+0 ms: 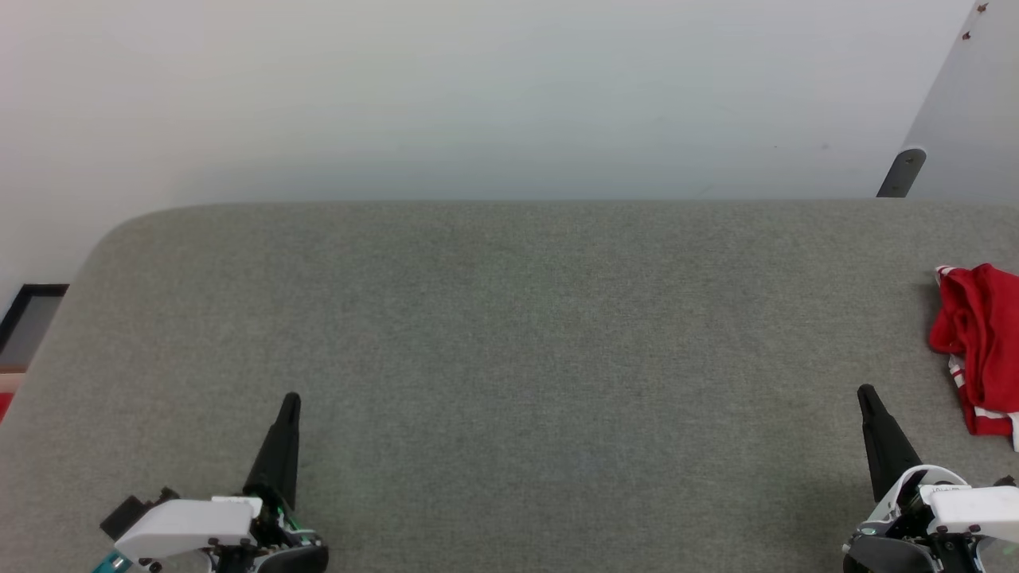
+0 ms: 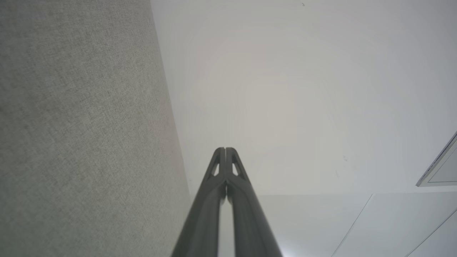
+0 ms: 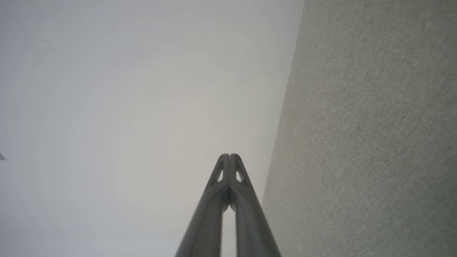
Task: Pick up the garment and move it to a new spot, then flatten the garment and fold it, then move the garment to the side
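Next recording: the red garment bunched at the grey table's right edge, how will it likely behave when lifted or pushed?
The garment lies in soft crumpled folds, so it is probably floppy and would drape from a single pinch. It looks thin, so likely light. The table looks felt-covered, so a push may bunch it rather than slide it.
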Available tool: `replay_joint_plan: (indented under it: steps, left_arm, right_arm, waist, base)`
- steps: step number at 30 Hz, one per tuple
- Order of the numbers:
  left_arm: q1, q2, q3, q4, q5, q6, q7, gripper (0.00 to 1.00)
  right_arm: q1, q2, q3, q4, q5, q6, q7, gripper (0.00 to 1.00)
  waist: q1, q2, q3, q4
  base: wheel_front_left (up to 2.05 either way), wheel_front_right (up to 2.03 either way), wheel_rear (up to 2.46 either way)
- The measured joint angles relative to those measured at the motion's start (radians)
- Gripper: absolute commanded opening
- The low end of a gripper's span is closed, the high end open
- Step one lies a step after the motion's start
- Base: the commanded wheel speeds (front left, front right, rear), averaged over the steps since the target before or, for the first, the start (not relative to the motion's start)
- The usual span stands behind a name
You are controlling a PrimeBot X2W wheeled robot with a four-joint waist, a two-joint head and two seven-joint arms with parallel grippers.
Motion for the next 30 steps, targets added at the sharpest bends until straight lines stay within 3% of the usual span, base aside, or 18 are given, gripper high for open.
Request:
replay_joint_plan:
  steps: [30]
  left_arm:
    - [0.000, 0.000, 0.000, 0.000, 0.000, 0.000, 0.000, 0.00]
  right_arm:
    - [0.000, 0.000, 0.000, 0.000, 0.001, 0.000, 0.000, 0.00]
  waist:
    - [0.0001, 0.0000, 0.000, 0.000]
  base:
    - [0.00, 0.00, 0.00]
